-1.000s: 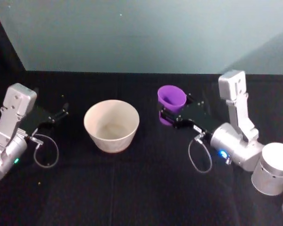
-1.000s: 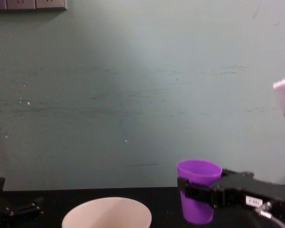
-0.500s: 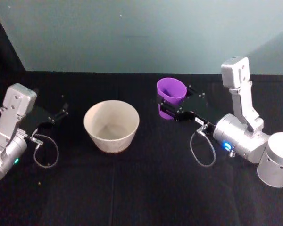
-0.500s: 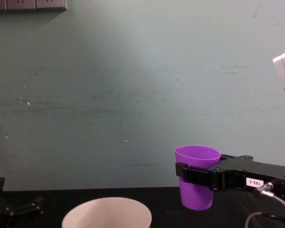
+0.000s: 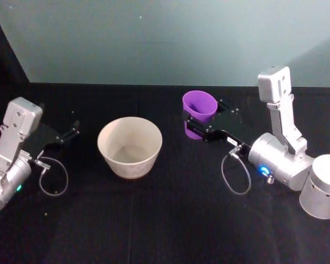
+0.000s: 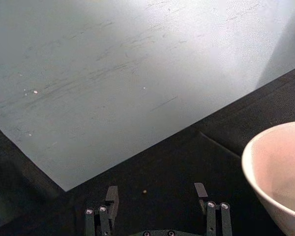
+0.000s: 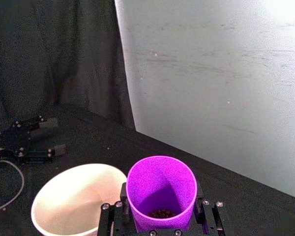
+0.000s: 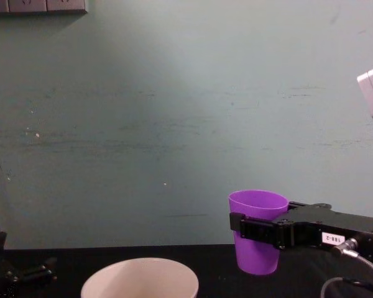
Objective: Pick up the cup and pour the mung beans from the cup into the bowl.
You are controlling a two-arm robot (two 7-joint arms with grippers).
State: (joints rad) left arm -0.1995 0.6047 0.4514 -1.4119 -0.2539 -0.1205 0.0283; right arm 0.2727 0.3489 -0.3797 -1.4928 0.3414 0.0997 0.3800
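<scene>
My left arm (image 5: pixel 11 165) and right arm (image 5: pixel 280 162) are silver. Each trails a looped cable (image 5: pixel 223 176) (blue light (image 5: pixel 262 171) on the right).

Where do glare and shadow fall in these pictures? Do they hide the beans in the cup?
Right wrist view: glare whitens part of the wall; the cup shades its mung beans, yet they show. Head view: a shadow crosses the wall's right part.

My right gripper (image 5: pixel 198 125) clamped on the cup (image 5: pixel 199 105), held off the table. Left gripper (image 5: pixel 70 131) parked low at my left, fingers apart.
</scene>
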